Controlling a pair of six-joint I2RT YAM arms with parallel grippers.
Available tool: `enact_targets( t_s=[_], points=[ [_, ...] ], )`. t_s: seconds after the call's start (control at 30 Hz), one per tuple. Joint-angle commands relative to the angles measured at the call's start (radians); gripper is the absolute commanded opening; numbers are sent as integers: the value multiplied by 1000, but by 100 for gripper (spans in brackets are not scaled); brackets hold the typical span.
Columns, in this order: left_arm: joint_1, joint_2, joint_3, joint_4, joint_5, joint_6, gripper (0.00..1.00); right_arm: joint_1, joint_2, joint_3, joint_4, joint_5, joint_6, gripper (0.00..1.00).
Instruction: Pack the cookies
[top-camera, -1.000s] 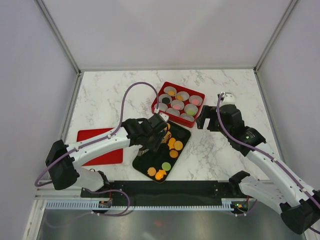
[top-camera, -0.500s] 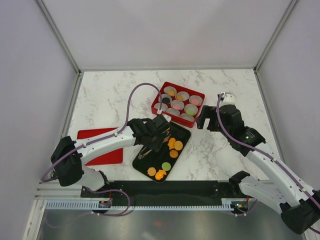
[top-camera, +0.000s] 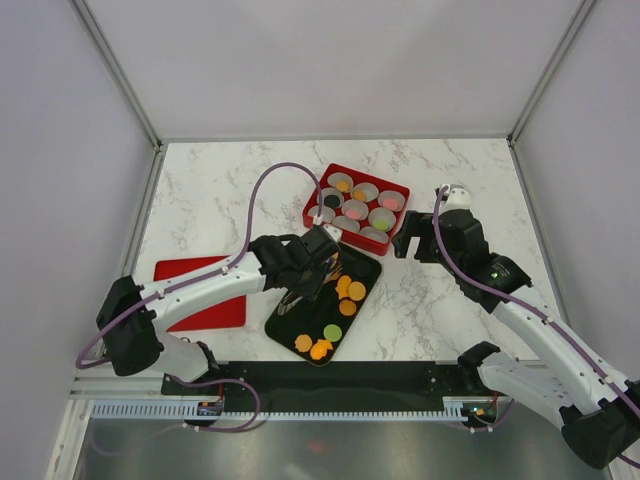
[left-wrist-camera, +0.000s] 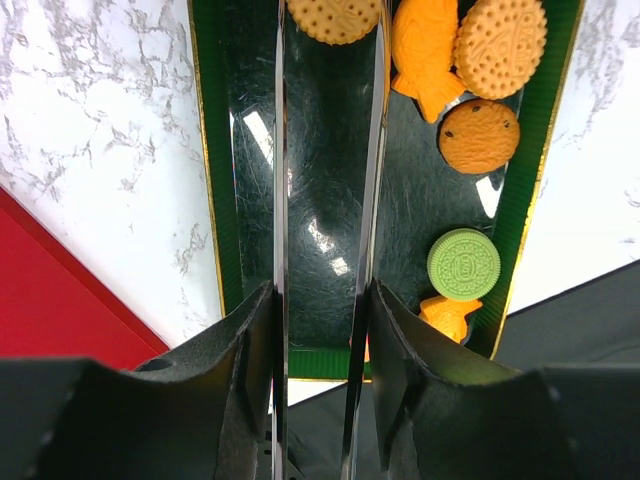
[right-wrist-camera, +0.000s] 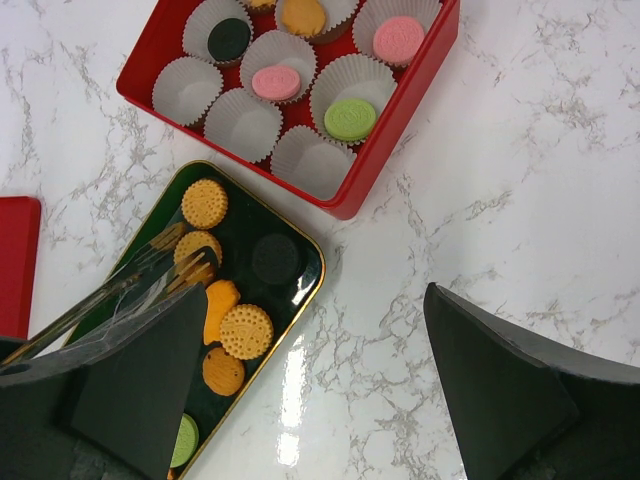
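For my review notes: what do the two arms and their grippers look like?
The left arm and right arm have white links, black joints and black bases. A purple cable loops along each. The left gripper and right gripper have matte black wedge-shaped fingers. A green light glows on the right arm.

The left arm (top-camera: 195, 290) runs from its base at the near left diagonally forward and to the right, forearm low, wrist bent downward. The left end effector (top-camera: 320, 262) points down, its two fingers (left-wrist-camera: 250, 345) drawn partway together, each pressed against the outer side of one blade of a pair of tongs (left-wrist-camera: 278, 200). The right arm (top-camera: 525, 315) stretches from the near right corner forward and to the left, its wrist raised. The right end effector (top-camera: 408, 245) hangs with its jaws spread wide, gripping nothing
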Motion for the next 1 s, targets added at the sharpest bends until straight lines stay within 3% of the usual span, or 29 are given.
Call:
enact_targets(
  t_s=[0.0, 0.27, 0.43, 0.63, 0.8, 0.97],
  points=[
    [-4, -80, 64, -3, 5, 19, 34, -1, -7, 11, 15, 10, -1, 98],
    [-4, -136, 94, -36, -19, 14, 34, -1, 2, 38, -11, -14, 13, 98],
    [46, -100, 205, -52, -62, 31, 35, -1, 1, 29, -16, -28, -5, 98],
    [129, 56, 399, -81, -59, 72, 35, -3, 33, 44, -19, 13, -76, 98],
    [182, 191, 525, -98, -65, 82, 36, -6, 84, 58, 12, -71, -91, 98],
    [238, 263, 544, -99, -70, 86, 36, -7, 73, 25, 53, -108, -76, 98]
  ],
)
